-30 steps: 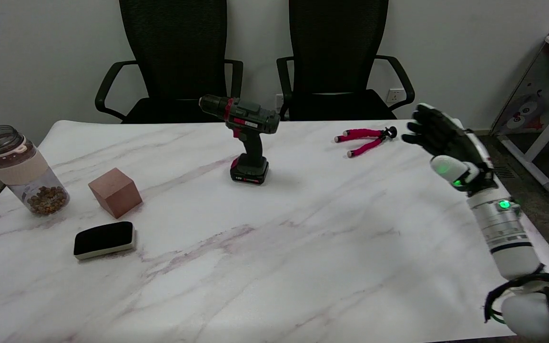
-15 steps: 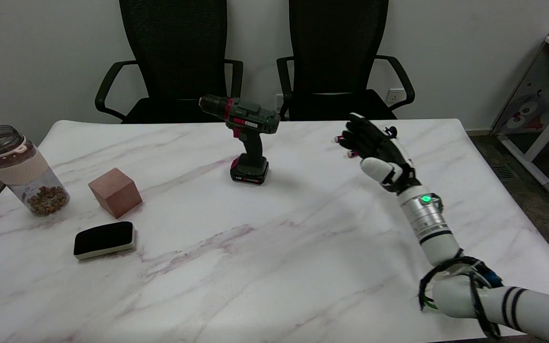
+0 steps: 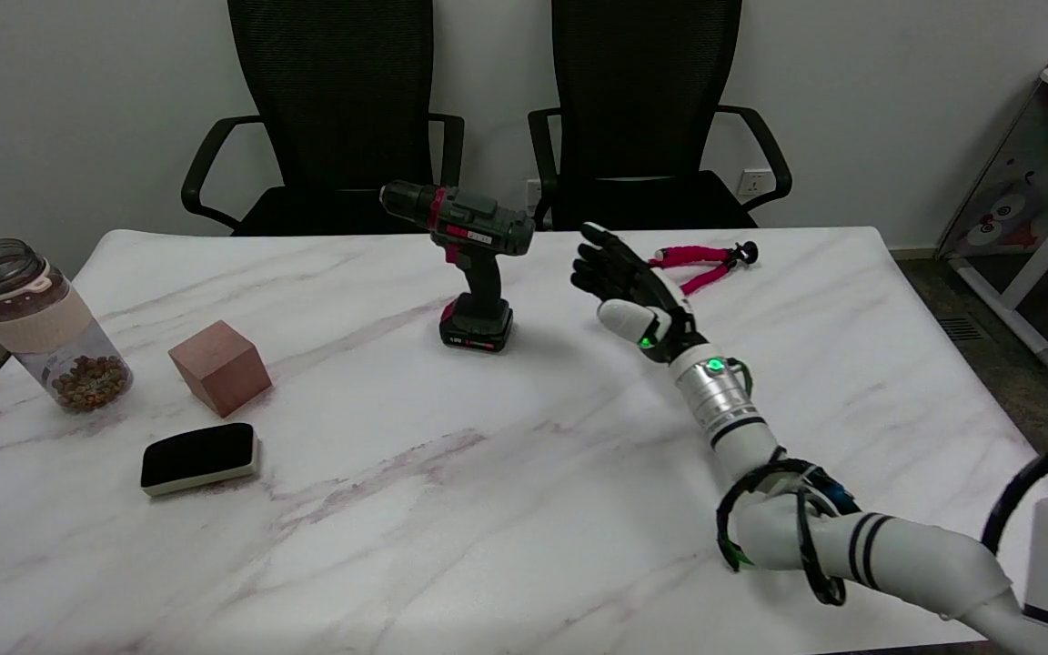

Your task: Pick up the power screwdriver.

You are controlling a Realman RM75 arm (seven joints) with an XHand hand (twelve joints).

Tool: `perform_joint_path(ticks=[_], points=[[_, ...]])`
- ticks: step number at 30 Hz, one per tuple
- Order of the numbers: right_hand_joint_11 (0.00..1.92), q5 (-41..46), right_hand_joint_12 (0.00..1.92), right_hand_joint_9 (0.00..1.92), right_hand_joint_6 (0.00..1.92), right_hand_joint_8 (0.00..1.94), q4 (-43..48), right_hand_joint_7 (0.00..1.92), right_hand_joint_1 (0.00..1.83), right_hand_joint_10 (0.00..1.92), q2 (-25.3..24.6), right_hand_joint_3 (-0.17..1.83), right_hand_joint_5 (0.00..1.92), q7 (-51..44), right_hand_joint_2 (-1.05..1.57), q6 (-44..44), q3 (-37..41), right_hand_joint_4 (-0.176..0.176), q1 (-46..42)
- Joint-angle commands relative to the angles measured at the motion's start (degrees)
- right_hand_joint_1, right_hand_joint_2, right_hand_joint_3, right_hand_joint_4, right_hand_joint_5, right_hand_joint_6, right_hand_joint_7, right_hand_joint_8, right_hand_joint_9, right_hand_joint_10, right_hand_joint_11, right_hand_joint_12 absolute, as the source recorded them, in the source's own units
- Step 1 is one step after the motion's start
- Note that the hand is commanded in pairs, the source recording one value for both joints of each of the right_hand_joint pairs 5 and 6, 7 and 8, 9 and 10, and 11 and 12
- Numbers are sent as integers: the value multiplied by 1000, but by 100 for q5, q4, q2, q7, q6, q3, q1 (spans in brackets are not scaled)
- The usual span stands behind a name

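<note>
The power screwdriver stands upright on its red-and-black battery base at the back middle of the marble table, chuck pointing left. It is dark green and black with a red collar. My right hand hovers above the table a short way to the right of the tool, fingers spread and holding nothing. A gap of bare table separates the hand from the handle. The white forearm reaches in from the lower right.
A pink-legged mini tripod lies just behind the hand. On the left stand a jar of brown pellets, a brown cube and a black eraser. Two black chairs stand behind the far edge.
My right hand has swept left across the table, from near the right edge past the tripod to just right of the screwdriver. Its fingers stay spread. Nothing else moved.
</note>
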Motion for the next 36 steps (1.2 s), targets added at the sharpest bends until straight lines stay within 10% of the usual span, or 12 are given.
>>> perform_joint_path(ticks=[1, 36], points=[[331, -75, 331, 304, 247, 247, 1151, 247, 902, 304, -1017, 691, 247, 5, -383, -986, -537, 114, 1217], [249, -75, 249, 251, 334, 334, 2803, 334, 898, 251, -2169, 692, 334, -56, -430, -1841, -1135, 176, 2485]])
